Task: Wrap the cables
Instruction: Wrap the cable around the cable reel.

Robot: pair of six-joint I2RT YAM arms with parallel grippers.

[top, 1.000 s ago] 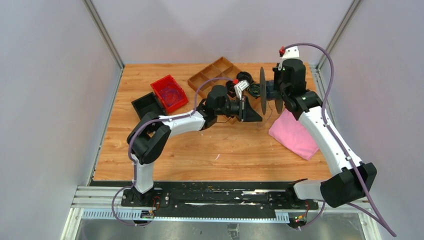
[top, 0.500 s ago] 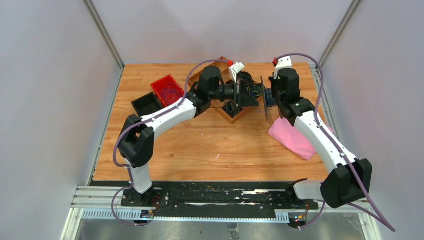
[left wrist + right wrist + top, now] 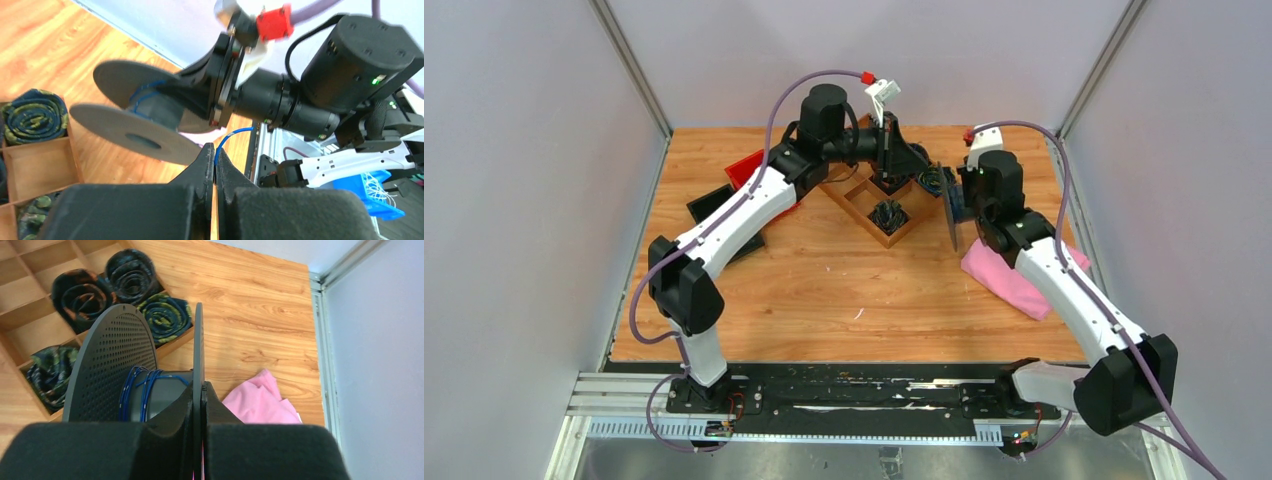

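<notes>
The left arm (image 3: 724,225) is stretched far out from its base, forearm running up over the wooden divided tray (image 3: 864,190), with the wrist bent so that the left gripper (image 3: 214,150) points sideways toward the right arm (image 3: 1064,285). Its jaws are pressed together with no gap, pinching a thin blue cable (image 3: 231,134). A short length of it rises out from between the fingertips and curves off to one side. Just beyond those fingertips stands the dark grey spool (image 3: 135,127).

The right arm reaches diagonally from its base toward the far middle of the table, wrist tipped down. The right gripper (image 3: 199,387) is closed nearly all the way, and its two fingers clamp the thin rim of one flange of the spool, which stands on edge. A few turns of blue cable lie on the spool's core, just to one side of these jaws, between the clamped flange and the perforated one. Whether these turns join the length in the left jaws cannot be told.

Past the spool, coiled cables (image 3: 167,312), dark with green and yellow tints, sit in compartments of the tray. A pink cloth (image 3: 257,402) lies on the table on the other side of the right jaws.
</notes>
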